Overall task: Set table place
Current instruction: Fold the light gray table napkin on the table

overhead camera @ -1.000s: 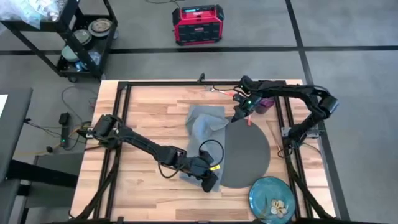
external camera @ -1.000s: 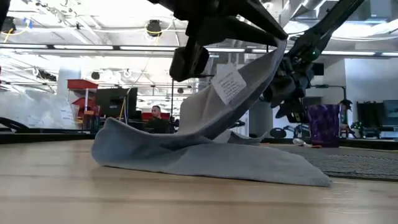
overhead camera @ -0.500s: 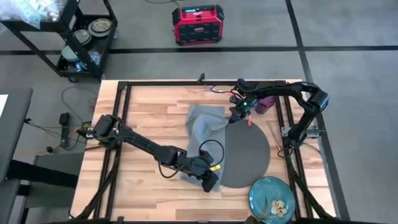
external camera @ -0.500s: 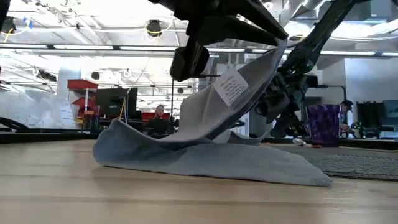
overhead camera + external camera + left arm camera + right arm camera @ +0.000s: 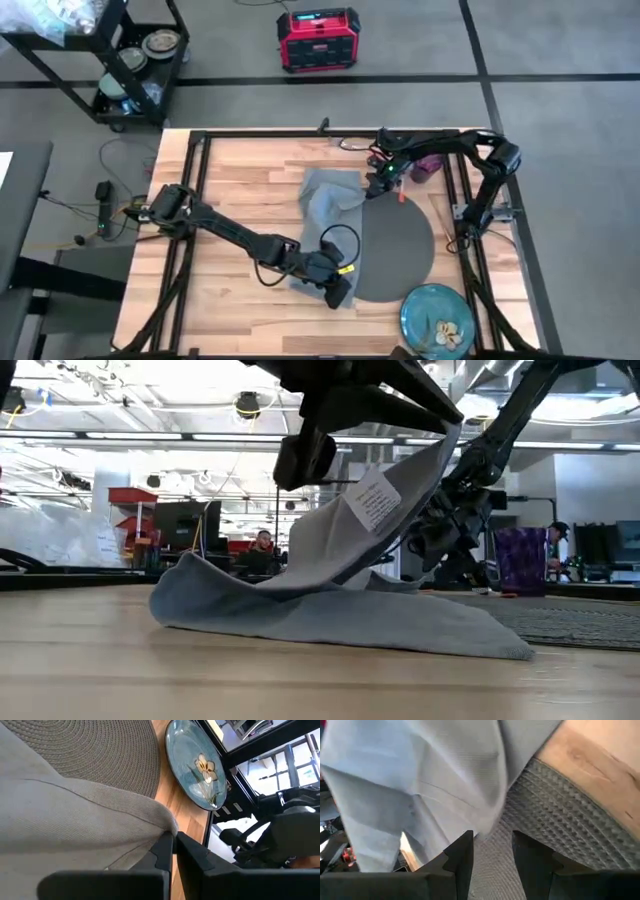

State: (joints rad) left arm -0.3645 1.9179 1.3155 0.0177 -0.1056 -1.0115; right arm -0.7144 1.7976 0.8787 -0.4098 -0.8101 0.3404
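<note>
Between both hands — napkin (image 5: 325, 215), one corner in left hand (image 5: 336, 290).

In the high view, the plate (image 5: 437, 319) at lower right is cut by the bottom edge, and the napkin (image 5: 328, 205) covers the mat's (image 5: 400, 240) left rim. The purple cup (image 5: 430, 166) near the upper right is half hidden behind the right arm. The orange-handled utensil (image 5: 400, 194) beside it is too small to tell fork from spoon. In the low view, the napkin's label text (image 5: 377, 501) is unreadable.
</note>
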